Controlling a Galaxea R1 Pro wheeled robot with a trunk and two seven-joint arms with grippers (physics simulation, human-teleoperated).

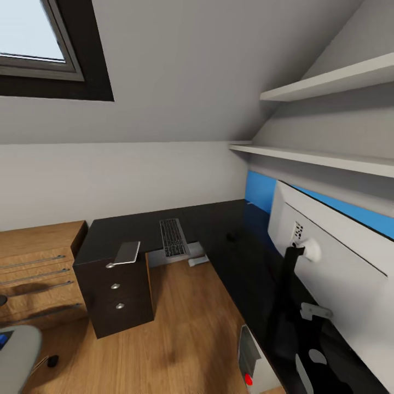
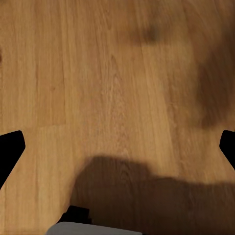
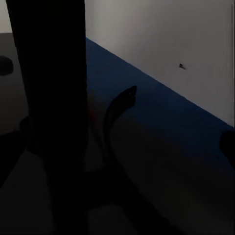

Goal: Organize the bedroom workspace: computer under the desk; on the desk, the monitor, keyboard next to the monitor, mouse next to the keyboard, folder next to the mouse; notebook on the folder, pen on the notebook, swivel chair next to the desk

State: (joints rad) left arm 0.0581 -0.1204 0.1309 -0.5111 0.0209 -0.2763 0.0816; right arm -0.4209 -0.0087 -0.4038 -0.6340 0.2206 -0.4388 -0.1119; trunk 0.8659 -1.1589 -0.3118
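Observation:
The black-topped desk (image 1: 219,224) runs along the wall and turns toward me on the right. The black keyboard (image 1: 173,237) lies on its far wing. A small dark lump, probably the mouse (image 1: 232,237), sits farther right. The monitor (image 1: 334,262) stands on the near wing with its pale grey back to me and its black stand (image 3: 49,98) close in front of my right gripper (image 3: 117,147), which looks open. The computer (image 1: 249,355) stands on the floor under the desk. At the lower left is the swivel chair (image 1: 16,353), with a blue sliver of the folder (image 1: 4,339) on its seat. My left gripper (image 2: 117,147) hangs open over the floor.
A black drawer unit (image 1: 117,298) with silver knobs carries a thin grey pad (image 1: 127,253) on its corner; I cannot tell what it is. A light-wood cabinet (image 1: 35,262) stands left of it. Two white shelves (image 1: 328,158) jut out above the monitor. Wooden floor (image 1: 186,328) lies open between the desk wings.

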